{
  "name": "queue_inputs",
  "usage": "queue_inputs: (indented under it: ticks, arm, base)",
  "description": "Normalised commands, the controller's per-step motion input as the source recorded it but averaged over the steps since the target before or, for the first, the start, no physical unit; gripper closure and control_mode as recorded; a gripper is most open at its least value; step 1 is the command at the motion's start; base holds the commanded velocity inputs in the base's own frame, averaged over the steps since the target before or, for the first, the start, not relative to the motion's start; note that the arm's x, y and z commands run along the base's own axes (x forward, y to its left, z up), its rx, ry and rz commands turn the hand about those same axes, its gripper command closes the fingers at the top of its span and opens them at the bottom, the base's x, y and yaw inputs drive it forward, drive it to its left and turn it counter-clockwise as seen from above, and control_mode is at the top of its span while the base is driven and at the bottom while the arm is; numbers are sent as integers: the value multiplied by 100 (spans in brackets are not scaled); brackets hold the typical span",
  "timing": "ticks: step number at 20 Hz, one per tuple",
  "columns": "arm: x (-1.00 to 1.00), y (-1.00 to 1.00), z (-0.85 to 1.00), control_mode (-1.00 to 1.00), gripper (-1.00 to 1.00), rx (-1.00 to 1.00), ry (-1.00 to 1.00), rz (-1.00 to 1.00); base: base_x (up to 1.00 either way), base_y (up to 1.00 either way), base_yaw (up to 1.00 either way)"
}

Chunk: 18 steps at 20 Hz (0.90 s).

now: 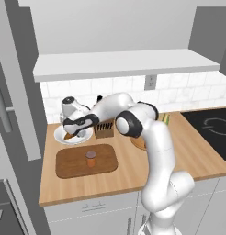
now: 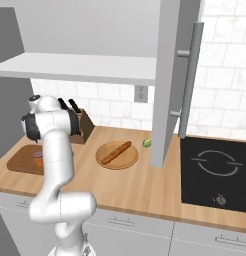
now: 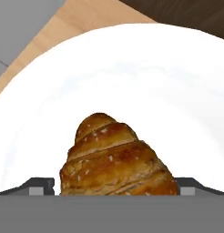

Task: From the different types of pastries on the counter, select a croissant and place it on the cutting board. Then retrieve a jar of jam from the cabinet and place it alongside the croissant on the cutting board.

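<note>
Golden-brown croissant (image 3: 114, 159) sits on a white plate (image 3: 132, 77), between the gripper (image 3: 114, 189) fingertips; actual grip cannot be told. Jam jar (image 1: 91, 159) stands on the cutting board (image 1: 69, 167).

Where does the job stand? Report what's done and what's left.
Done: the jar of jam already stands on the cutting board. In hand: the gripper straddles the croissant on the white plate. Left: carry the croissant to the board beside the jar.

Flat even light, soft rendered blur
</note>
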Motion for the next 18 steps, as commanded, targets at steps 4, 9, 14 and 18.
queue_inputs:
  ticks: [4,9,14,18]
  arm:
    - [0,0,-1,-100,-100,1,0,0]
    - [-11,7,-26,-100,100,5,6,0]
    - [3,1,21,-100,100,0,15,-1]
    - [-15,1,96,-100,100,1,0,0]
  base:
    - [0,0,0]
    - [0,0,0]
    - [0,0,0]
    - [0,0,0]
